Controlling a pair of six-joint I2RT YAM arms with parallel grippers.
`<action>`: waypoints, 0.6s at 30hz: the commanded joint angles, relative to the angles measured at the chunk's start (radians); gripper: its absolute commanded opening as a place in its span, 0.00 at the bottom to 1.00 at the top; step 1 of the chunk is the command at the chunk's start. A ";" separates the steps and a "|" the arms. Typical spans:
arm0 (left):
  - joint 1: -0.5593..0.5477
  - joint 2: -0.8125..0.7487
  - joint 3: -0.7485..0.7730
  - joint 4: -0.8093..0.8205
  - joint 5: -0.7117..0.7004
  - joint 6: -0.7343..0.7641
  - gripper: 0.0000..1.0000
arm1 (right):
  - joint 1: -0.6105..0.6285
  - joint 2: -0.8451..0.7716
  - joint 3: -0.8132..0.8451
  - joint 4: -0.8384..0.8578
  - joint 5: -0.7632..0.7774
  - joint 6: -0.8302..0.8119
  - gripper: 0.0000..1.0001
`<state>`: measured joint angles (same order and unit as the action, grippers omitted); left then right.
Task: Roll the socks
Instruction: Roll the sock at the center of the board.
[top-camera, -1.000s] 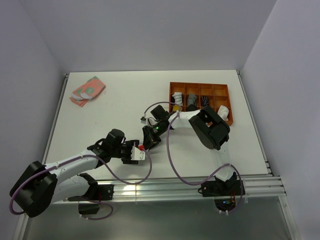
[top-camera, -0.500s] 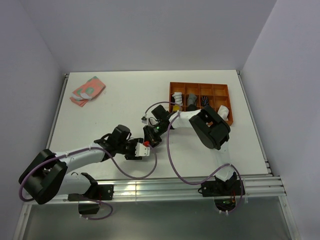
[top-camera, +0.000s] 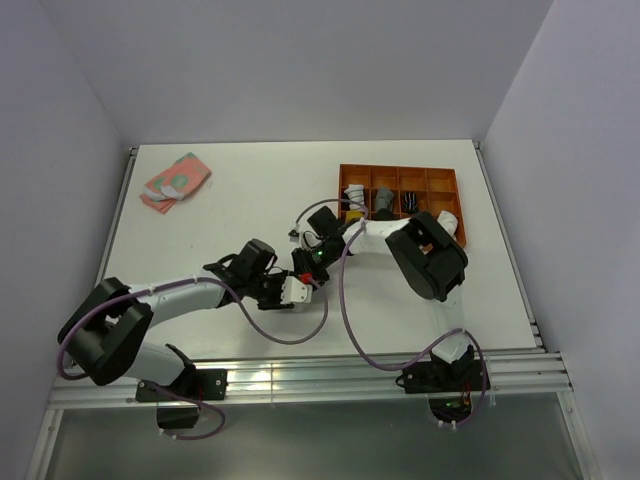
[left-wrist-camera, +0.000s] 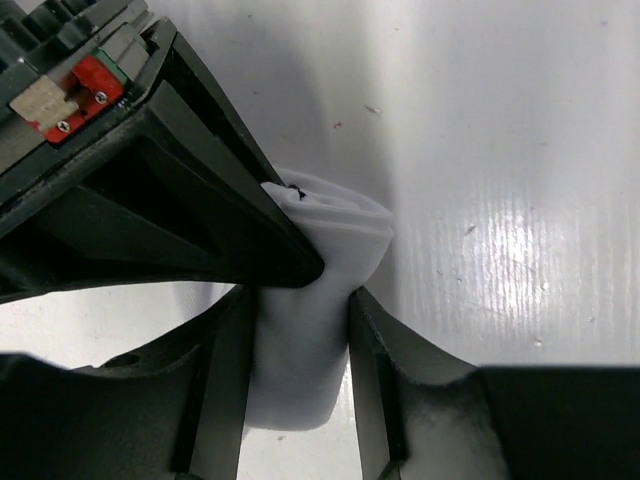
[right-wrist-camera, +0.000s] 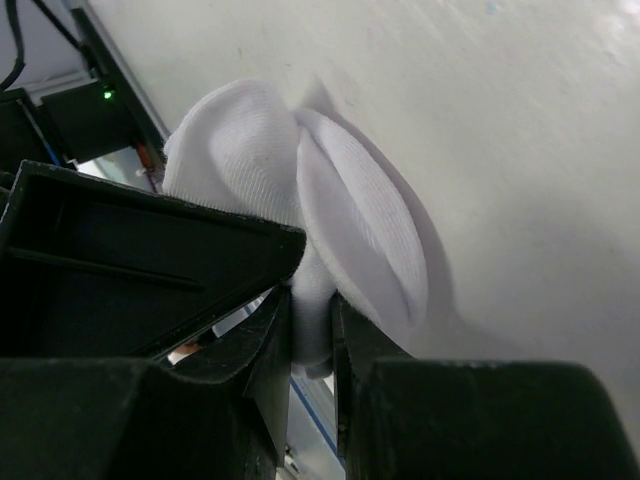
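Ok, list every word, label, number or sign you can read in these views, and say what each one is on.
Readable text: none in any view.
Red and beige connector on the black housing: no letters can be made out.
Orange tray: too small to show any label.
Pink sock: teal patches only, no lettering visible.
White sock: plain fabric, no print.

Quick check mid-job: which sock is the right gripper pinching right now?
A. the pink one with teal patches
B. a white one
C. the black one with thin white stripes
B: the right wrist view shows the right gripper closed on folds of the white sock, while the pink sock lies untouched at the table's far left corner.
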<state>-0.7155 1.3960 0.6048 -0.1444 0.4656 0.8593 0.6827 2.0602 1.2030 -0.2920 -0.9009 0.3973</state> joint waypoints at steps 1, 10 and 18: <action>-0.018 0.061 0.026 -0.061 0.013 -0.031 0.28 | 0.008 -0.060 0.006 -0.013 0.146 -0.032 0.17; -0.018 0.116 0.081 -0.138 0.036 -0.086 0.14 | 0.008 -0.212 -0.039 -0.002 0.351 0.034 0.41; -0.018 0.161 0.134 -0.210 0.061 -0.118 0.11 | 0.008 -0.345 -0.120 -0.001 0.546 0.103 0.44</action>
<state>-0.7185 1.5105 0.7418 -0.2203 0.4889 0.7849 0.6868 1.7870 1.1137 -0.3191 -0.4778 0.4580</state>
